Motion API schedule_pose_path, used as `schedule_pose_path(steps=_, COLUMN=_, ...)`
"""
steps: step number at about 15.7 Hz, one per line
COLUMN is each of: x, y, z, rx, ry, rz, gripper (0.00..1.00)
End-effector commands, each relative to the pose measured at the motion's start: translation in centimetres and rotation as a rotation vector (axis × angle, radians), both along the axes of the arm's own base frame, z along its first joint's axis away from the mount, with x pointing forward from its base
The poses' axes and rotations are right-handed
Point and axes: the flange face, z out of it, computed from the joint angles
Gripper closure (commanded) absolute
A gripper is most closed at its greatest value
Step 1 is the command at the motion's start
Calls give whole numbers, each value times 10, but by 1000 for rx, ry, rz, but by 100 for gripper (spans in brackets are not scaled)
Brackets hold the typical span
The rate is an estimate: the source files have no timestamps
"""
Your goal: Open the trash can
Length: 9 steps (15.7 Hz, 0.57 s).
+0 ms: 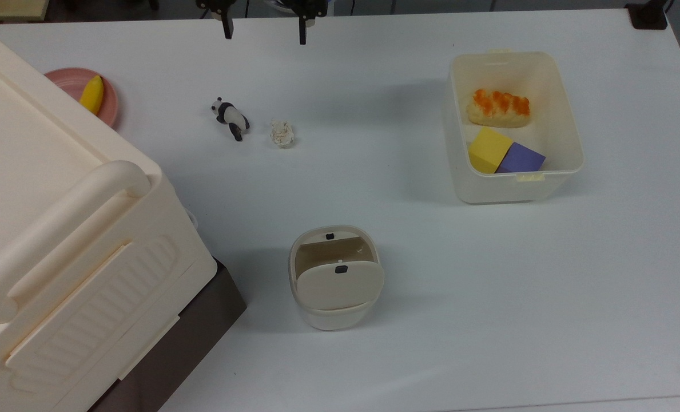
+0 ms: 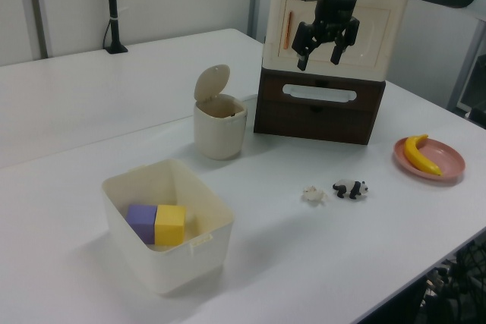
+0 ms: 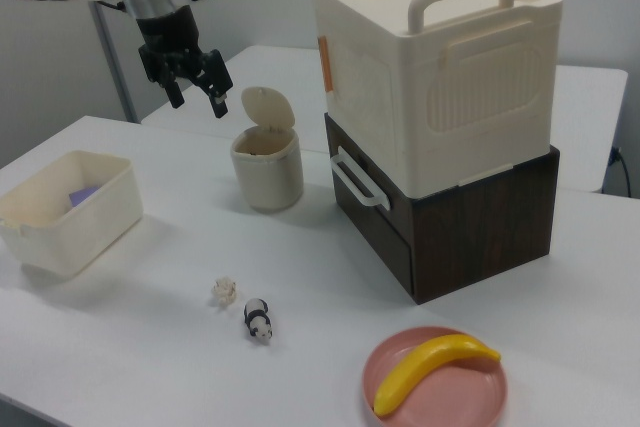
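The trash can point(image 1: 333, 316) is a small beige-white bin on the white table, near the top view's lower middle. Its hinged lid point(image 1: 340, 284) is swung up and stands upright, and the hollow inside shows behind it. A small black button point(image 1: 329, 236) sits on the rim. In the left view the trash can point(image 2: 219, 133) has its lid point(image 2: 211, 82) tilted back. My gripper point(image 1: 264, 31) is high above the table at the top view's top edge, far from the bin, open wide and holding nothing. In the right view the gripper point(image 3: 198, 97) hangs up and to the left of the trash can point(image 3: 266, 175).
A large cream storage box point(image 1: 59, 229) on a dark brown drawer unit point(image 1: 202, 326) stands close beside the bin. A translucent tub point(image 1: 517, 189) holds a yellow cube, a purple cube and bread. A toy panda point(image 1: 230, 117), a crumpled scrap point(image 1: 282, 133) and a pink plate point(image 1: 68, 79) with a banana lie further off.
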Motion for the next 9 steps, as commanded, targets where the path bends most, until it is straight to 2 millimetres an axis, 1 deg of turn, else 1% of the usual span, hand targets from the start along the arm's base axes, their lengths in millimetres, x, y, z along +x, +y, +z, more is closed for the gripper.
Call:
schedule_pose_path(steps=1, x=-12, y=-1, z=2, rx=22, ry=8, rz=-33, gripper=0)
schedule_pose_path(steps=2, x=-12, y=1, z=1, rx=22, ry=9, rz=-28, gripper=0)
schedule_pose_path(steps=9, x=-11, y=1, z=1, rx=23, ry=9, rz=-33, gripper=0)
